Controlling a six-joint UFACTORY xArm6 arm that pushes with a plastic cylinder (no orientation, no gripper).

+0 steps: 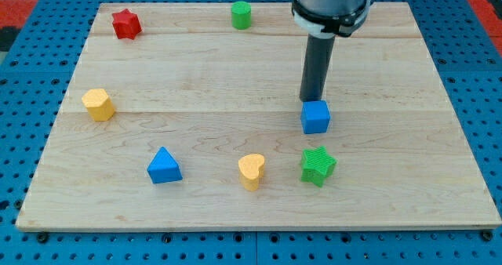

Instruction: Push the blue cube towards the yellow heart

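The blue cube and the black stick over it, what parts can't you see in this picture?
- My tip: in the camera view it sits just behind the small blue cube, toward the view's top; whether it touches the cube cannot be told.
- The cube's far side: hidden by the cube itself.
- The arm above the grey collar: cut off by the view's top edge.
- The yellow block at the view's left: exact shape unclear.

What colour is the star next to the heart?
Green. The star sits right of the yellow heart, clearest in the camera view.

Lab: blue pegboard (23, 77), wooden board (235, 69)
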